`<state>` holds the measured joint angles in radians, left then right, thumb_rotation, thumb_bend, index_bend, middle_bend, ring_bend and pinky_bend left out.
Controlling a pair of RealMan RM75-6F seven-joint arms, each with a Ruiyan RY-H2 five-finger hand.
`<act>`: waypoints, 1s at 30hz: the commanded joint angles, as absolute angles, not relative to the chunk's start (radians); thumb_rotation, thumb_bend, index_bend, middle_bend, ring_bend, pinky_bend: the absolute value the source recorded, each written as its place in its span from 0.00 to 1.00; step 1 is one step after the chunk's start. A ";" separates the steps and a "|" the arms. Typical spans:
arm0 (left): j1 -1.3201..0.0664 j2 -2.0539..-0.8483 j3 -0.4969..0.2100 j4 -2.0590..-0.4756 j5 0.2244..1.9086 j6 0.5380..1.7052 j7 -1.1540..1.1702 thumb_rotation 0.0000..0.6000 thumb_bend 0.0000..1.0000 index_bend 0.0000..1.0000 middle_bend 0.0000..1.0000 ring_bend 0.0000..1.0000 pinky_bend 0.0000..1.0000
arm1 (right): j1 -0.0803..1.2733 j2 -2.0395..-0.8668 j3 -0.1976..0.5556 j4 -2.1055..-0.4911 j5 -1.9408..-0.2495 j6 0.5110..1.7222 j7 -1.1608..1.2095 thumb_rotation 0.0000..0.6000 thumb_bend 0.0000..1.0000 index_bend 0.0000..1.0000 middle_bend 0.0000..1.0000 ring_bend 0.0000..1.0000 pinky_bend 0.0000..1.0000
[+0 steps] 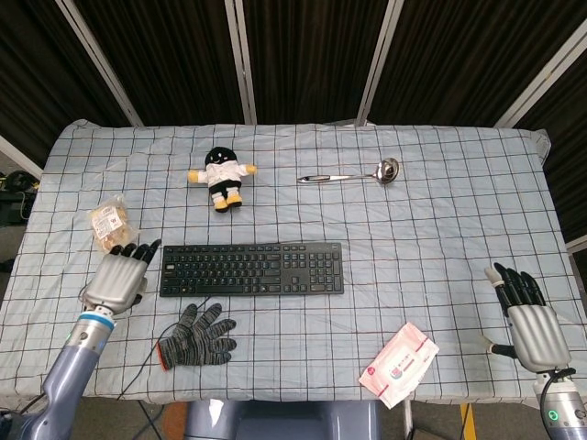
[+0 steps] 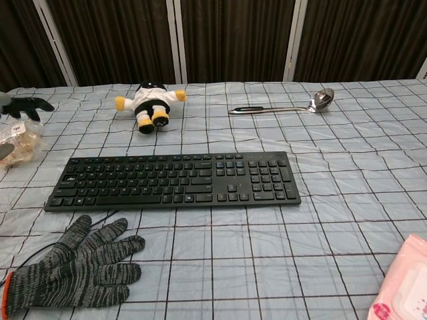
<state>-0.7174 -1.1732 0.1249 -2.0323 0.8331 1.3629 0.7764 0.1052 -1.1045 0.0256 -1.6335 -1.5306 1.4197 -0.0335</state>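
Snack bag: the clear bag of snacks (image 1: pixel 111 227) lies at the table's left edge, just beyond the left hand.
Left hand: the left hand (image 1: pixel 117 278) hovers flat with its dark fingers spread, grasping nothing; only its fingertips (image 2: pixel 27 105) show in the chest view.
Keyboard: the black keyboard (image 1: pixel 251 269) lies lengthwise across the checked tablecloth (image 1: pixel 440 211), its left end just beside the left hand and not touching it.
Glove: a grey knit glove (image 1: pixel 196 337) lies flat in front of the keyboard's left half, close to the near edge.
Plush toy: a small black and white plush toy (image 1: pixel 220 176) lies beyond the keyboard.
Ladle: a metal ladle (image 1: pixel 350 175) lies right of the toy, bowl pointing right.
Wipes: a pink pack of wipes (image 1: pixel 398 364) sits at the near edge, between keyboard and right hand.
Right hand: the right hand (image 1: pixel 526 320) hovers at the table's right corner, fingers stretched out and empty, well apart from the keyboard.
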 commanded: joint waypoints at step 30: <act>-0.193 -1.157 0.177 -1.702 1.429 1.684 0.311 1.00 0.05 0.00 0.00 0.00 0.00 | 0.108 -1.129 0.034 -1.616 -1.540 1.438 -0.064 1.00 0.07 0.00 0.00 0.00 0.00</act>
